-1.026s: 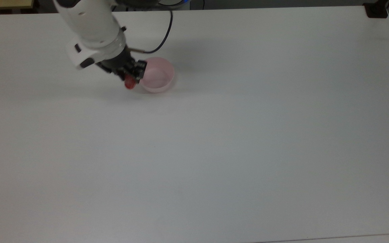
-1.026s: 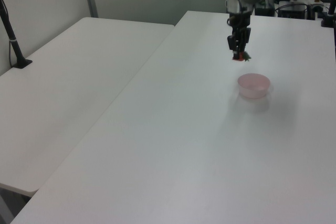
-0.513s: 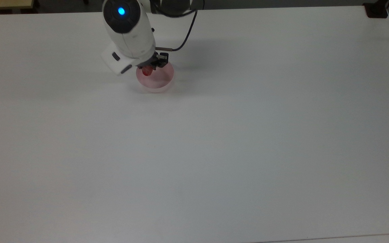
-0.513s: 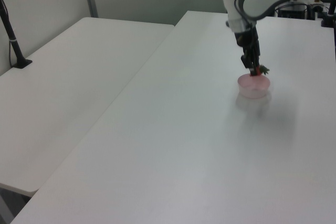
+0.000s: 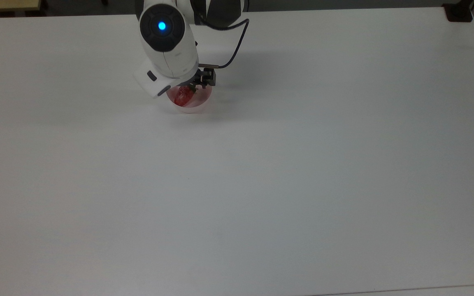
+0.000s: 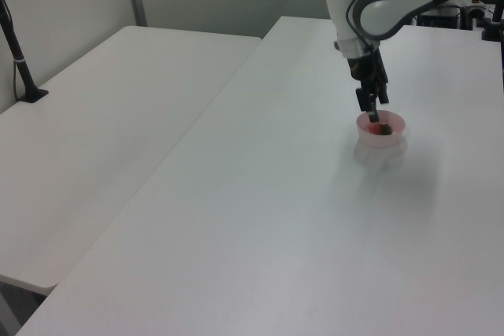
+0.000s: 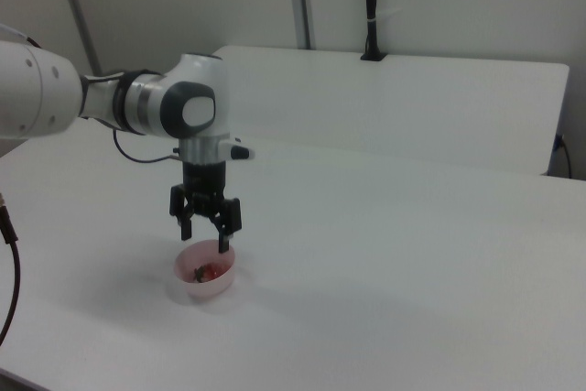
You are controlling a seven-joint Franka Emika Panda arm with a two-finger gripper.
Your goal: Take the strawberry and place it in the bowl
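Observation:
The pale pink bowl point(image 5: 198, 107) point(image 6: 385, 138) point(image 7: 209, 288) stands on the white table near the top view's upper left. The red strawberry point(image 5: 183, 95) point(image 6: 382, 127) point(image 7: 210, 271) lies inside it, toward the top view's left side of the bowl. My gripper point(image 7: 203, 236) point(image 6: 372, 112) hangs just above the bowl, pointing down at a tilt. In the right view its black fingers point(image 7: 225, 241) stand spread apart with nothing between them, and the strawberry sits free below them. In the top view the white wrist point(image 5: 165, 45) covers the bowl's far rim.
A black cable point(image 5: 237, 45) loops from the wrist toward the table's back edge. A black clamp point(image 5: 458, 12) sits at the top view's upper right corner. A second white table point(image 6: 94, 123) adjoins this one, with a black post point(image 6: 16, 45) point(image 7: 371, 6) clamped to it.
My gripper carried the strawberry from beside the bowl to over it, came down and opened. The strawberry left the fingers and now lies in the bowl.

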